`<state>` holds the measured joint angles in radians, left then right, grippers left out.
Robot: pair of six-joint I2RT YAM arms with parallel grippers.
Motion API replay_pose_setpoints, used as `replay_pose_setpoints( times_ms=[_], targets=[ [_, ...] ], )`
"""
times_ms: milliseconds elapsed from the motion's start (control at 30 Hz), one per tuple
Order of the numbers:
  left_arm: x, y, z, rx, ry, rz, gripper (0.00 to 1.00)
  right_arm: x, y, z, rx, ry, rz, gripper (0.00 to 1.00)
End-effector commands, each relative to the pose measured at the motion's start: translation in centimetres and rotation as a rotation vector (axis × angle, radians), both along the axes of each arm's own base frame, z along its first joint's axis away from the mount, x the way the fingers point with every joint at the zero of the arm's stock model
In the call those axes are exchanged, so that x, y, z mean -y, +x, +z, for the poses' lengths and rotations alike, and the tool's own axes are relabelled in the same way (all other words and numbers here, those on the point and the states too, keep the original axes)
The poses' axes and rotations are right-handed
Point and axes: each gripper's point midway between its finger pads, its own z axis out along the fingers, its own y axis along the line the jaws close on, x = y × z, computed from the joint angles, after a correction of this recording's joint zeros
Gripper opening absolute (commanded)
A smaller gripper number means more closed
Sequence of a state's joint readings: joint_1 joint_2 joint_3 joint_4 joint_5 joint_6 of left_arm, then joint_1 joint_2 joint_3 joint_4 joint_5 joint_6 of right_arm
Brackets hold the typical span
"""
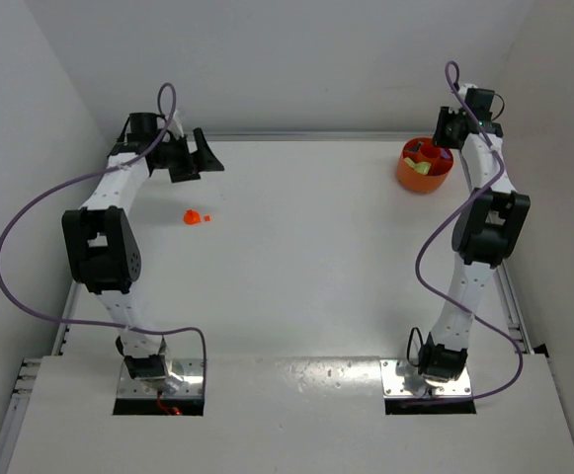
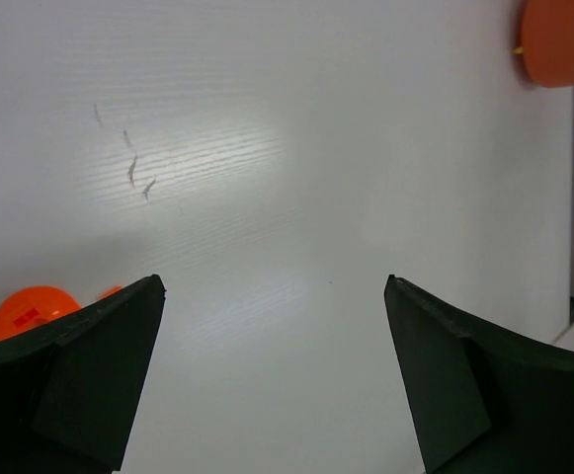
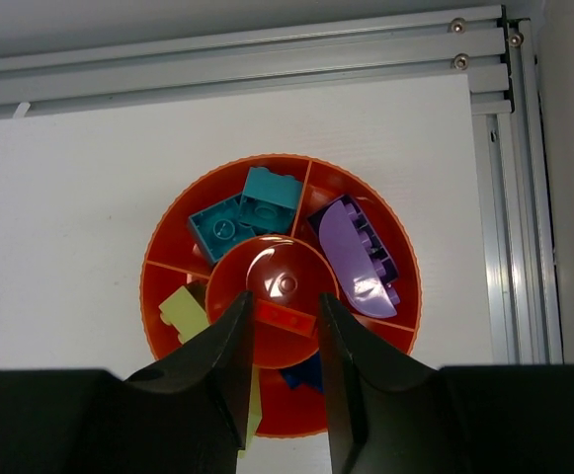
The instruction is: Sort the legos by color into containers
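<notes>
Right gripper (image 3: pixel 284 304) is hovering over the bowl (image 3: pixel 163 281), red brick (image 3: pixel 287 318) between its fingers; grasped or released, I cannot tell; left gripper (image 2: pixel 274 286) is gaping open.

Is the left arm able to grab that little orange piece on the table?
Probably yes. The orange piece lies beside a larger one on the table, close to the left gripper, whose jaws stand wide open, and nothing sits between them.
</notes>
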<state>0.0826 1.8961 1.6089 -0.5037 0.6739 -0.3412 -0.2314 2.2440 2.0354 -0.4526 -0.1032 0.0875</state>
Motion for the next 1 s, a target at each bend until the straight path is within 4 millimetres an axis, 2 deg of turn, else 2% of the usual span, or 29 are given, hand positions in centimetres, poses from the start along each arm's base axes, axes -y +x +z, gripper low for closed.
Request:
replay_pose_setpoints(
  times_ms=[0, 33, 167, 233, 333, 433, 500, 567, 600, 633, 667, 700, 767, 800, 833, 867, 900, 933, 967],
  targets=[
    [-1.3, 0.3, 2.8, 0.094, 0.171, 0.029, 1.0, 0.1, 1.5, 1.5, 0.058, -0.014, -0.014, 0.32],
    [-1.0, 0.2, 3.1, 0.108, 0.186, 0.023, 1.0, 0.1, 1.5, 1.5, 0.058, -0.014, -0.014, 0.32],
    [-1.5, 0.5, 3.2, 0.134, 0.228, 0.021, 1.0, -0.6, 1.6, 1.5, 0.06, -0.009, 0.003, 0.43],
    [-1.9, 0.7, 4.4, 0.148, 0.255, 0.077, 1.0, -0.7, 1.6, 1.0, 0.052, -0.001, 0.01, 0.47],
    [-2.6, 1.4, 4.8, 0.167, 0.343, 0.148, 1.0, -0.7, 1.8, 1.5, 0.062, -0.004, 0.01, 0.47],
    [-3.1, 1.7, 6.4, 0.229, 0.401, 0.2, 1.0, -0.9, 1.8, 1.5, 0.064, 0.003, 0.019, 0.47],
    [-3.4, 1.5, 9.1, 0.352, 0.444, 0.18, 1.0, -1.7, 1.6, 3.2, 0.088, 0.017, 0.06, 0.48],
    [-3.8, 0.9, 9.1, 0.383, 0.491, 0.158, 1.0, -3.2, 1.6, 4.8, 0.117, 0.006, 0.118, 0.48],
    [-4.4, 0.8, 9.6, 0.421, 0.559, 0.128, 1.0, -3.8, 1.1, 6.7, 0.144, 0.014, 0.14, 0.48],
    [-4.8, 0.3, 9.5, 0.424, 0.594, 0.116, 1.0, -4.6, 0.9, 7.2, 0.151, 0.009, 0.169, 0.49],
    [-5.0, 0.0, 8.6, 0.413, 0.626, 0.084, 1.0, -5.8, 0.4, 7.5, 0.147, 0.013, 0.218, 0.49],
    [-5.0, -0.4, 8.4, 0.408, 0.636, 0.072, 1.0, -6.2, 0.1, 8.2, 0.161, 0.01, 0.244, 0.49],
    [-5.7, -1.2, 6.5, 0.35, 0.647, 0.059, 1.0, -8.6, -1.5, 10.0, 0.18, 0.015, 0.344, 0.49],
    [-5.9, -1.5, 5.9, 0.326, 0.659, 0.064, 0.97, -9.0, -2.1, 10.6, 0.19, 0.014, 0.372, 0.49],
    [-6.0, -1.8, 4.6, 0.292, 0.67, 0.041, 0.94, -10.1, -3.0, 9.8, 0.172, 0.023, 0.417, 0.49],
    [-5.9, -2.1, 2.9, 0.277, 0.691, -0.017, 0.87, -11.6, -4.3, 11.6, 0.209, 0.018, 0.489, 0.49],
    [-5.8, -2.6, 2.0, 0.262, 0.698, -0.055, 0.84, -12.1, -5.1, 12.1, 0.225, 0.018, 0.517, 0.51],
    [-5.3, -3.0, 1.4, 0.267, 0.695, -0.102, 0.8, -13.2, -6.3, 10.5, 0.196, 0.04, 0.552, 0.51],
    [-5.1, -3.7, -0.3, 0.238, 0.699, -0.16, 0.78, -14.2, -7.4, 10.7, 0.206, 0.066, 0.609, 0.52]
  ],
)
